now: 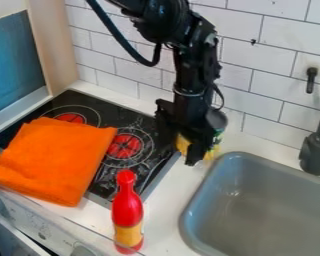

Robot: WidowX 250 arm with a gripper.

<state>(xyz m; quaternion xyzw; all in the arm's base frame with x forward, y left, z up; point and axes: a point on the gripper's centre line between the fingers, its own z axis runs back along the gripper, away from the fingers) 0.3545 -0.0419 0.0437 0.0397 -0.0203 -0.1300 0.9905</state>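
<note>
- Can, yellow with a dark grey top, right of the frame's centre, upright on the counter between the stove and the sink; its contents are hidden.
- Gripper just in front of the can and partly covering it, by the stove's right edge; whether the jaws are clenched, released or grasping the can, I cannot tell.
- Arm coming in from the top edge.
- Bottle, red with a yellow band, upright at the lower centre; what it contains cannot be told.
- Sink, a grey basin at the lower right, with a dark faucet at the right edge.
- Stove, black with red burners, left of centre.
- Cloth, orange and folded, on the stove, overhanging its front edge.
</note>
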